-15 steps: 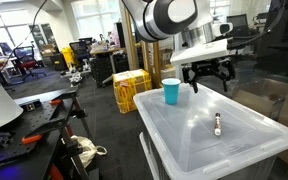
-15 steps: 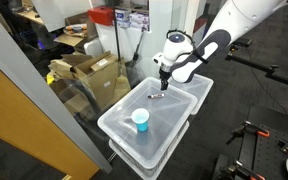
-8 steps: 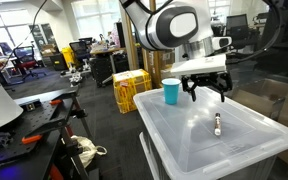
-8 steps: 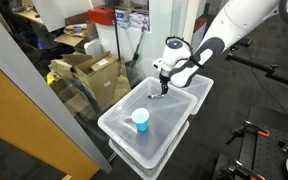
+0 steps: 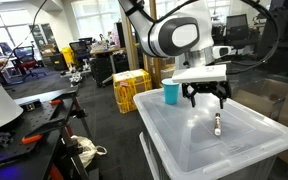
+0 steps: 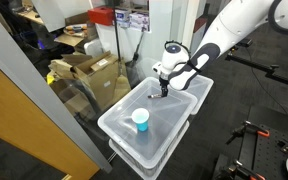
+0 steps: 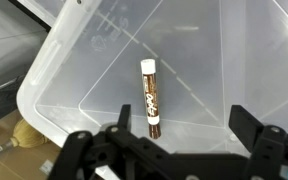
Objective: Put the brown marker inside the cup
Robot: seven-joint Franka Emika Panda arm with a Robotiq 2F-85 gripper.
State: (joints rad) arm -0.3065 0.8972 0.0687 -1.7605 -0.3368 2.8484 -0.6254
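Single arm above the counter (image 5: 179, 145) (here the clear plastic lid of a storage bin), seen from within the room. The brown marker (image 5: 218, 124) lies flat on the lid, apart from every other object. In the wrist view the brown marker (image 7: 151, 97) has its long axis running almost straight up the frame with a slight lean, the pale end pointing away from the end effector (image 7: 182, 128) and the dark end toward it. The printing along the barrel reads EXPO.

The end effector (image 5: 206, 100) hovers over the marker with its jaws spread wide and nothing between them touching. In the wrist view the two fingers (image 7: 246, 128) stand on either side of the marker's line, the marker lying nearer one of them than the middle of the gap.

The cup (image 5: 171, 92) stands upright on the same lid, mouth up, well apart from the marker. In an exterior view the cup (image 6: 141, 120) sits toward the opposite end of the lid from the end effector (image 6: 164, 93). A yellow crate (image 5: 131, 90) stands on the floor beyond the bin
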